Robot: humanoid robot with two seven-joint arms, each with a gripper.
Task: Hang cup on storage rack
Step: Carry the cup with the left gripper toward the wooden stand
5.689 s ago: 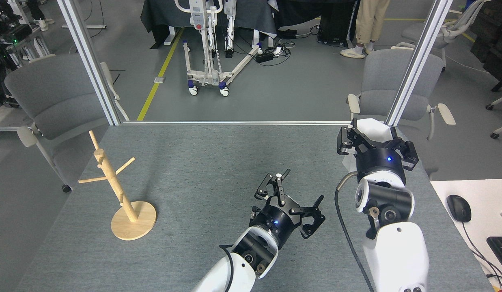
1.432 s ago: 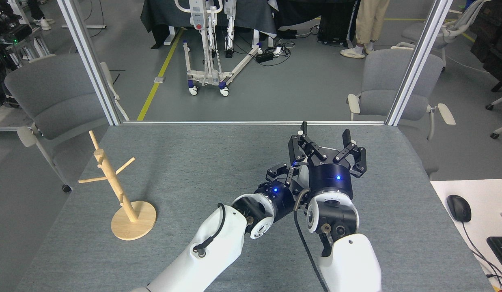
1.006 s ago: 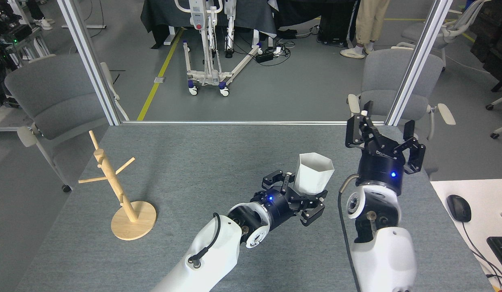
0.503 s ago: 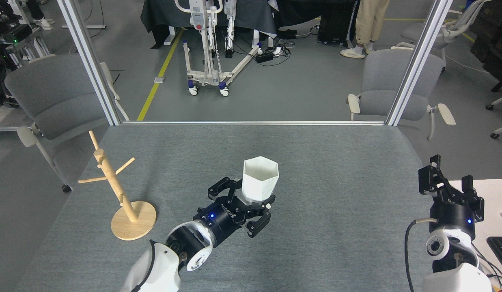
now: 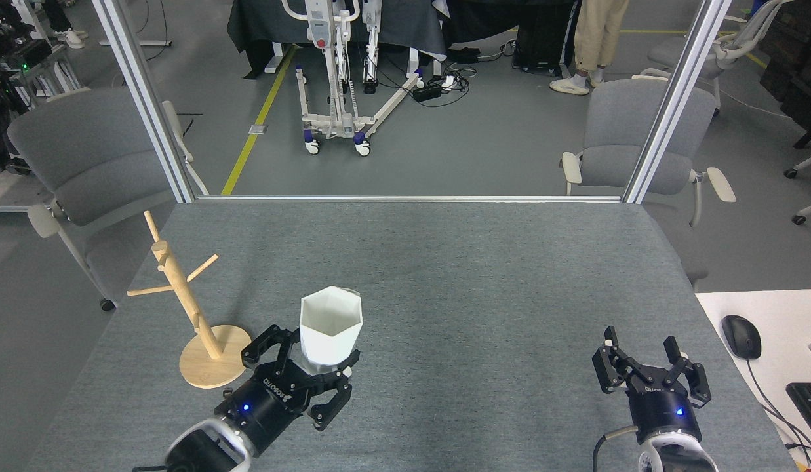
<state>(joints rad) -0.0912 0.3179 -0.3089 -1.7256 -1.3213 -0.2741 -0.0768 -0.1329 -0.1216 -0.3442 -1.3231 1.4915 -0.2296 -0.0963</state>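
The white faceted cup [image 5: 330, 324] is held upright with its hexagonal rim facing up, above the grey table near the front left. My left gripper [image 5: 316, 367] is shut on the cup's lower part. The wooden storage rack [image 5: 182, 295] stands on its round disc base at the table's left side, a short way left of the cup, with its pegs bare. My right gripper [image 5: 648, 360] is low at the front right, open, with nothing between its fingers.
The grey table [image 5: 444, 275] ends at a metal frame [image 5: 405, 197] along the back. A mouse [image 5: 741, 335] and a keyboard [image 5: 808, 403] lie on a white desk at the right. Grey chairs [image 5: 84, 164] stand beyond the table's corners.
My left gripper has carried the cup left and toward the front, closer to the rack. The right arm has pulled back down to the front right, now open.
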